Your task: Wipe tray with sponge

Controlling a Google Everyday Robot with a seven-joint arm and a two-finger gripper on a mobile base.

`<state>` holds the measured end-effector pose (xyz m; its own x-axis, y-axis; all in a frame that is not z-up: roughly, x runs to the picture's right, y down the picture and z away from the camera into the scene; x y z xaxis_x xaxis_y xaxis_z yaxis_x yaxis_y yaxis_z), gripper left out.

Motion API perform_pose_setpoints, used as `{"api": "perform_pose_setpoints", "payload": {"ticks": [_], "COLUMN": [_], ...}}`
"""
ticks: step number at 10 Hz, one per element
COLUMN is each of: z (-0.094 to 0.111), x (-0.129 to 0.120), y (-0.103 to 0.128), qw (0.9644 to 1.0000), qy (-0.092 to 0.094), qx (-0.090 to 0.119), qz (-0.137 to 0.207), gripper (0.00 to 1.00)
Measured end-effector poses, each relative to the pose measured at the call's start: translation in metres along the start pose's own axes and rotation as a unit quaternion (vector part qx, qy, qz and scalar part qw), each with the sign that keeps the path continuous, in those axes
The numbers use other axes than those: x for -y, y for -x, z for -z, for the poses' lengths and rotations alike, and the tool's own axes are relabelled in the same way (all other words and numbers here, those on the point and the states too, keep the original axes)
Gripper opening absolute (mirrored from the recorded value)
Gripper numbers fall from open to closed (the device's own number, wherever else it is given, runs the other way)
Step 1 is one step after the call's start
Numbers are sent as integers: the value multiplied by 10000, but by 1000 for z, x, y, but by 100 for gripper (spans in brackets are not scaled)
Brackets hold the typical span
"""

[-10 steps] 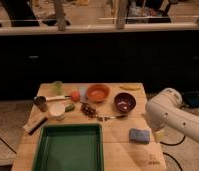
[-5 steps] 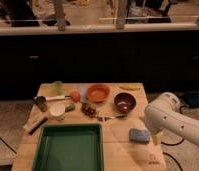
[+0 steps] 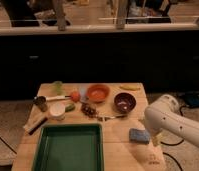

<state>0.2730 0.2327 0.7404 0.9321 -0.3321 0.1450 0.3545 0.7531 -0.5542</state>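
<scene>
The dark-green tray [image 3: 40, 150] lies at the front left of the wooden table, with nothing in it. The blue-grey sponge [image 3: 139, 135] lies flat on the table to the right of the tray, a short gap away. My white arm [image 3: 168, 119] comes in from the right edge. My gripper [image 3: 155, 137] is at the arm's low end, just right of the sponge and mostly hidden by the arm.
Behind the tray stand an orange bowl [image 3: 98, 92], a dark bowl [image 3: 125, 102], a white cup [image 3: 57, 111], a green lump [image 3: 69, 107], an orange fruit [image 3: 74, 95], a metal can [image 3: 41, 103] and a brush [image 3: 35, 124]. A utensil [image 3: 110, 117] lies mid-table.
My arm has moved a little down, closer to the sponge. The sponge, the tray and the other things have not moved.
</scene>
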Motion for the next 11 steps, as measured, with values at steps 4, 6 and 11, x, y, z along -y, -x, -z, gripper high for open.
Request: {"api": "perform_pose_setpoints", "payload": {"ticks": [4,6,11], "z": [-13,-17,-35], "x": [-3,-4,-3], "y": [-6,-4,-2], "qw": [9999,9996,9990], "qy": [16,13,-58], "qx": [157,194,342], "qz": [39,192,284], "gripper": [80,80,80]}}
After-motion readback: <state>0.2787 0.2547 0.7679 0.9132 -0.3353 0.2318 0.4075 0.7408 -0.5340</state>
